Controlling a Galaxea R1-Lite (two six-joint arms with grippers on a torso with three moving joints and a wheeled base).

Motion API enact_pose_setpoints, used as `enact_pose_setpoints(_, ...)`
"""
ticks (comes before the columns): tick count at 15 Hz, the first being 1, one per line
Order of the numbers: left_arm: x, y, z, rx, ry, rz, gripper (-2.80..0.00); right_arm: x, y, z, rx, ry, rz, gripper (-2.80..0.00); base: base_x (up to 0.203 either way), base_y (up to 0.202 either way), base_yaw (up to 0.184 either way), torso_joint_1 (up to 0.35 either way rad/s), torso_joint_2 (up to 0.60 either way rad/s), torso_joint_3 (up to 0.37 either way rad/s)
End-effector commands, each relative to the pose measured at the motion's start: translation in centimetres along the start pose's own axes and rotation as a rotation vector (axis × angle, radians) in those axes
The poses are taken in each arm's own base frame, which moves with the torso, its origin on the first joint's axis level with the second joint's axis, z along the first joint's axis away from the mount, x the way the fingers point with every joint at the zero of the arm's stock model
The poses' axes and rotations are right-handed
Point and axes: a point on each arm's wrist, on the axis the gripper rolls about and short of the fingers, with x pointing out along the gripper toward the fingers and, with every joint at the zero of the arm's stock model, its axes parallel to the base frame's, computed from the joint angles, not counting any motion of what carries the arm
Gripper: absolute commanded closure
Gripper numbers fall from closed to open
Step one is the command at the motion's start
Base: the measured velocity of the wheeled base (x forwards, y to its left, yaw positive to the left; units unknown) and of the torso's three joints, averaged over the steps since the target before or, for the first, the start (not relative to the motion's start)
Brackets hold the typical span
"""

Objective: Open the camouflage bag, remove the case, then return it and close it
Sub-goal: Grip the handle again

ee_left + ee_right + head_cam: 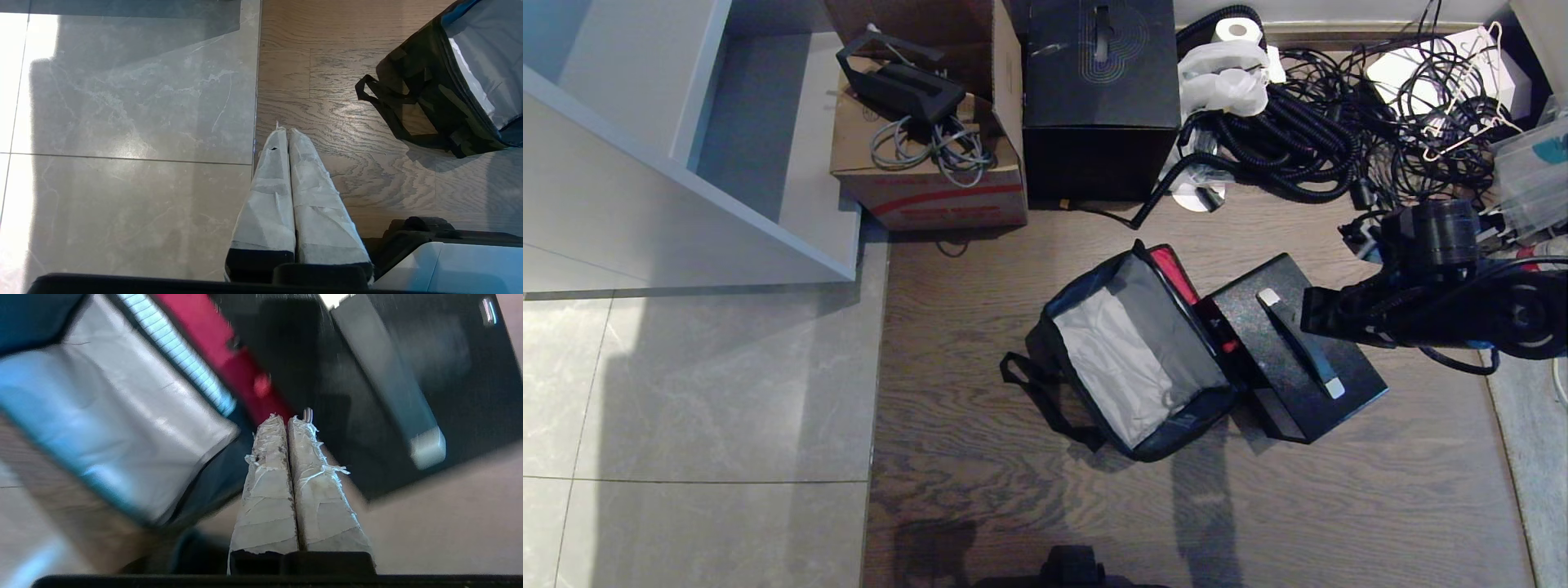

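The camouflage bag lies open on the wood floor, its grey lining bare and the red inside of its lid folded back. The case, black and speckled with a strap handle, rests just right of the bag, partly on the lid. My right arm reaches in from the right, above the case. The right gripper is shut and empty, hanging between the bag's lining and the case. My left gripper is shut and parked over the floor, left of the bag.
Behind the bag stand a cardboard box with cables and a larger black box with a swirl emblem. A tangle of black cables fills the back right. A white shelf unit stands at the left over grey tiles.
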Motion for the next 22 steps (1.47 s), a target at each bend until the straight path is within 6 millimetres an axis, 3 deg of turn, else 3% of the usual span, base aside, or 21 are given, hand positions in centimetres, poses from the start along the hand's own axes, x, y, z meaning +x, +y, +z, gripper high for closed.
enact_pose_setpoints(1, 0.0, 0.0, 0.0, 0.000, 0.000, 0.000, 0.00, 3.2, -0.8, -0.6, -0.083, 0.040, -0.018, 0.00, 0.000, 0.000, 0.000, 0.000, 0.00, 0.000)
enact_pose_setpoints(3, 0.0, 0.0, 0.0, 0.000, 0.000, 0.000, 0.00, 3.2, -1.7, -1.8, -0.112, 0.042, -0.016, 0.00, 0.000, 0.000, 0.000, 0.000, 0.00, 0.000)
enact_pose_setpoints(4, 0.0, 0.0, 0.0, 0.000, 0.000, 0.000, 0.00, 3.5, -1.8, -2.5, -0.121, 0.050, 0.016, -2.80, 0.000, 0.000, 0.000, 0.000, 0.00, 0.000)
enact_pose_setpoints(9, 0.0, 0.0, 0.0, 0.000, 0.000, 0.000, 0.00, 5.2, -2.8, -3.6, -0.306, 0.104, 0.007, -2.80, 0.000, 0.000, 0.000, 0.000, 0.00, 0.000)
enact_pose_setpoints(12, 0.0, 0.0, 0.0, 0.000, 0.000, 0.000, 0.00, 5.3, -2.6, -3.1, -0.383, 0.046, -0.134, -2.80, 0.000, 0.000, 0.000, 0.000, 0.00, 0.000)
enact_pose_setpoints(14, 0.0, 0.0, 0.0, 0.000, 0.000, 0.000, 0.00, 5.0, -2.0, -2.9, -0.499, 0.016, -0.338, -2.80, 0.000, 0.000, 0.000, 0.000, 0.00, 0.000)
enact_pose_setpoints(17, 0.0, 0.0, 0.0, 0.000, 0.000, 0.000, 0.00, 5.2, 0.6, -4.8, -0.612, 0.014, -0.598, -2.80, 0.000, 0.000, 0.000, 0.000, 0.00, 0.000)
enact_pose_setpoints(22, 0.0, 0.0, 0.0, 0.000, 0.000, 0.000, 0.00, 7.5, 3.2, -7.5, -0.635, -0.033, -0.747, -2.80, 0.000, 0.000, 0.000, 0.000, 0.00, 0.000)
